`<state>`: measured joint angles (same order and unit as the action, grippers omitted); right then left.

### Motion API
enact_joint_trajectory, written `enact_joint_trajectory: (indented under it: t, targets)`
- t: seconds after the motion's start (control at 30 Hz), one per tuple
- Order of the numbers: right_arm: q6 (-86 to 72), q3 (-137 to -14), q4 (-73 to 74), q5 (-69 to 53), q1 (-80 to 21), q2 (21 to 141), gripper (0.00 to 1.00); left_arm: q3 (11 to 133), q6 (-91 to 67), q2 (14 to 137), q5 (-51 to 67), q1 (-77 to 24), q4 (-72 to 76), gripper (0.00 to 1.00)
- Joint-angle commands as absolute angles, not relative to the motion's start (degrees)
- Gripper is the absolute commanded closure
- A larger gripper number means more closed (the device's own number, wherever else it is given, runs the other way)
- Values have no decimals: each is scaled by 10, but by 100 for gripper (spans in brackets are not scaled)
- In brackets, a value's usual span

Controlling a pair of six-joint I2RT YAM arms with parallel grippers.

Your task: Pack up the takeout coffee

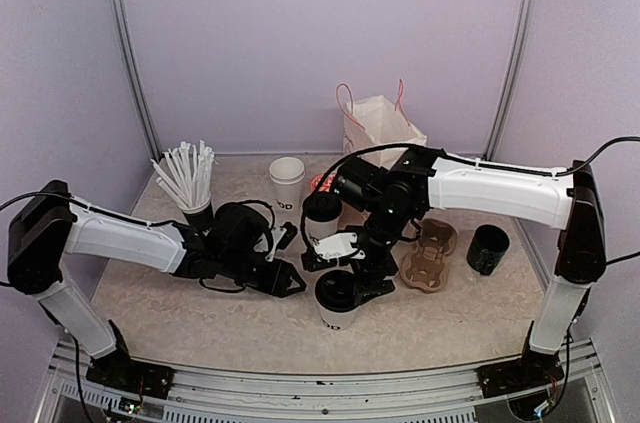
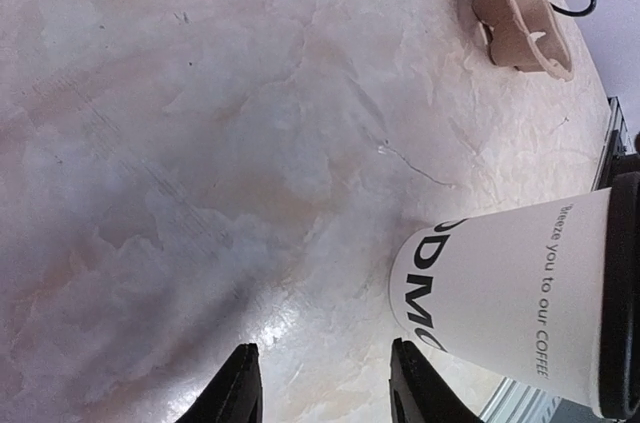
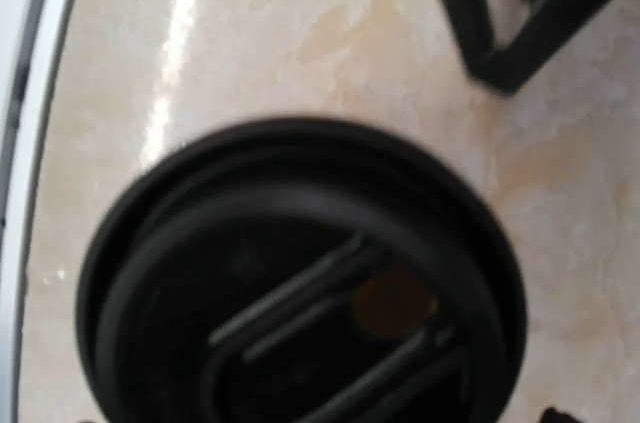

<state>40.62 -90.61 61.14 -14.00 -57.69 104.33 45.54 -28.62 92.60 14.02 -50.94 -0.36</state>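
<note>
One takeout coffee cup [image 1: 336,301], white with a black lid, stands near the front middle. It fills the right wrist view [image 3: 300,283] and shows at the right of the left wrist view [image 2: 510,303]. My right gripper [image 1: 347,271] hovers straight over its lid with the jaws spread; only one fingertip [image 3: 552,413] shows. A second lidded cup [image 1: 322,213] stands behind it. My left gripper [image 1: 287,283] is open and empty [image 2: 325,383], low over the table just left of the front cup.
A brown cardboard cup carrier [image 1: 430,255] lies right of the cups, with a black pot [image 1: 488,248] beyond it. A lidless white cup [image 1: 287,181], a cup of white straws [image 1: 190,183] and a white paper bag [image 1: 380,128] stand at the back.
</note>
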Motion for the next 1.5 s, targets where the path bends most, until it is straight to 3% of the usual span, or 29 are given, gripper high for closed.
enact_joint_trajectory:
  t: [0.0,0.13,0.43,0.7,0.9,0.97,1.0,1.47]
  targets:
    - [398,-881,612,-111,-577,996,5,478,-295,873,115,-504,-51,55]
    - [381,-861,595,-131,-541,963,4,492,-296,839,121,-508,-56,54]
    - [240,-789,477,-363,-399,913,9,477,-285,781,143,-539,30,47]
    - [181,-720,422,-461,-383,928,8,515,-277,821,89,-579,-32,42]
    - [175,-720,418,-486,-383,952,7,512,-281,830,71,-591,-27,40]
    - [174,-721,420,-488,-384,959,7,512,-281,831,66,-592,-27,27]
    - [174,-721,421,-491,-384,961,7,512,-281,832,66,-593,-27,25]
    - [180,-716,427,-489,-394,998,8,519,-270,870,117,-601,-27,26]
